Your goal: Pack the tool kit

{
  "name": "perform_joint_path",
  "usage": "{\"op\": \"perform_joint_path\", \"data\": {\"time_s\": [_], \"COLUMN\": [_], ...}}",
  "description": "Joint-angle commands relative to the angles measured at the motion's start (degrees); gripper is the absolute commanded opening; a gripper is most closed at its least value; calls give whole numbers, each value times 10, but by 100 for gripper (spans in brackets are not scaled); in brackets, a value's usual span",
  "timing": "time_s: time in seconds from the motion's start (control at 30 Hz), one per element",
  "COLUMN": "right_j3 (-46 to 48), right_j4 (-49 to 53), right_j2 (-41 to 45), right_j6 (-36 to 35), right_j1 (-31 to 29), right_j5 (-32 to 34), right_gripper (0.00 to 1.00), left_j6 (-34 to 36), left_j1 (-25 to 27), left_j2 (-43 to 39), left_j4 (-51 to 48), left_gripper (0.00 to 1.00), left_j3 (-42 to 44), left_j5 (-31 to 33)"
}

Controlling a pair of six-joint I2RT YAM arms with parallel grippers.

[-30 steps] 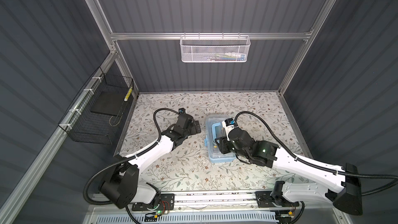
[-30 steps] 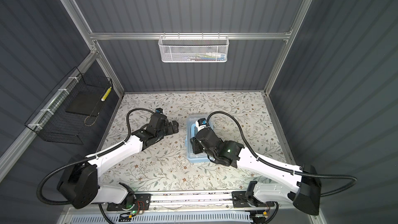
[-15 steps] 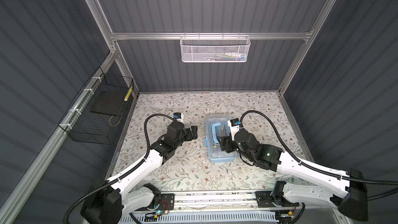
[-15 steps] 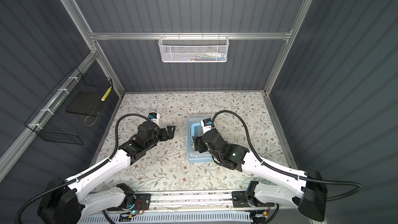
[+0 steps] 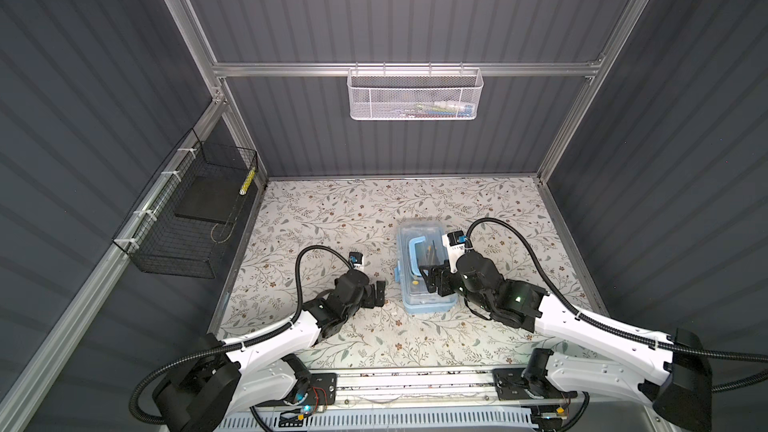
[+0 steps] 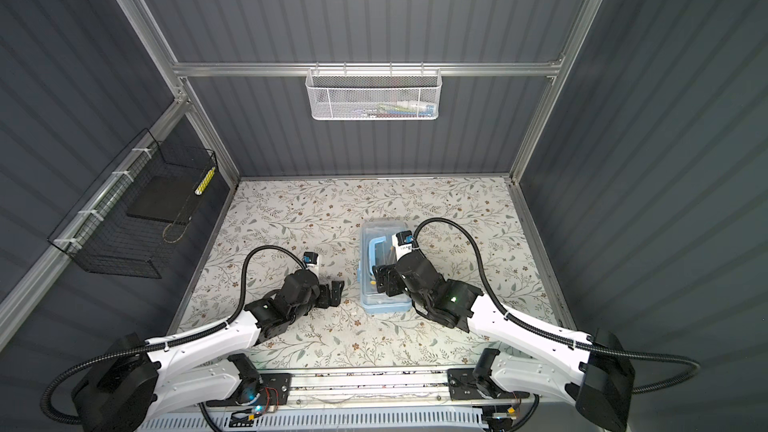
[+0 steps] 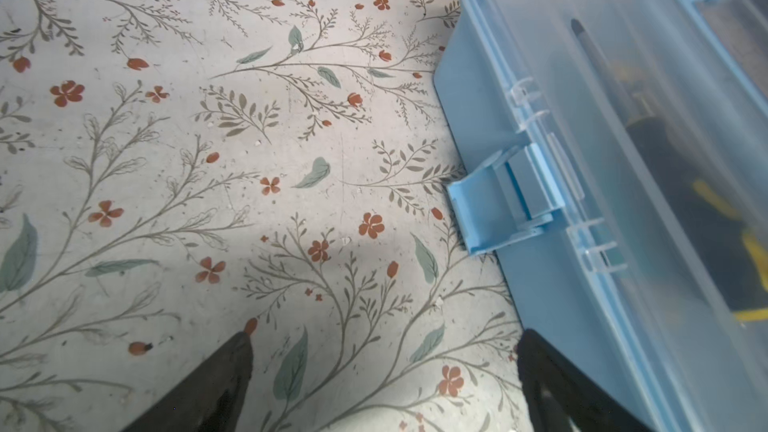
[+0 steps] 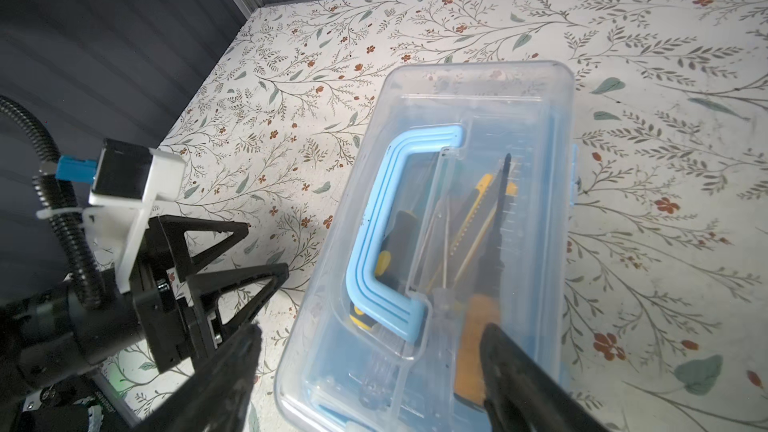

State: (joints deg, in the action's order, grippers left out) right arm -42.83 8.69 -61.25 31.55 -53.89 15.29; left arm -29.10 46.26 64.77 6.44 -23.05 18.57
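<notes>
The tool kit (image 5: 422,229) (image 6: 384,229) is a light-blue box lying on the floral table, its clear lid down and its blue handle (image 8: 390,218) flat on top. Through the lid I see a yellow-black utility knife (image 8: 473,218), a black-yellow screwdriver (image 8: 390,243) and thin hex keys (image 8: 446,243). My right gripper (image 5: 432,280) (image 8: 372,328) hovers open over the box's near end and holds nothing. My left gripper (image 5: 379,292) (image 7: 384,336) is open and empty, low over the table just left of the box. The blue latch (image 7: 494,205) sticks out from the box's side.
A white mesh basket (image 5: 415,95) holding a few items hangs on the back wall. A black wire basket (image 5: 191,214) on the left wall holds a dark slab and a yellow-black item. The arm bases and a rail (image 5: 415,384) run along the front edge.
My left arm has drawn back toward the front, its gripper now beside the box's near half. My right gripper has opened wider but has barely moved over the box.
</notes>
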Motion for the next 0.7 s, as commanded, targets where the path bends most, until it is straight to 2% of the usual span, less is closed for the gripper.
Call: {"op": "perform_joint_path", "data": {"time_s": [0.0,0.17,0.37,0.67], "right_j3": [12,17,20,24], "right_j4": [-10,-10,-6,-11], "right_j2": [7,6,10,7], "right_j6": [6,7,10,9], "right_j1": [5,13,24,30], "right_j5": [-2,-6,-17,-36], "right_gripper": [82,82,82,82], "left_j6": [-2,12,13,15], "left_j1": [29,67,81,82], "left_j2": [18,91,147,189], "left_j4": [68,131,211,250], "left_gripper": [99,99,99,99], "left_j3": [22,20,26,23], "left_j5": [72,120,80,55]}}
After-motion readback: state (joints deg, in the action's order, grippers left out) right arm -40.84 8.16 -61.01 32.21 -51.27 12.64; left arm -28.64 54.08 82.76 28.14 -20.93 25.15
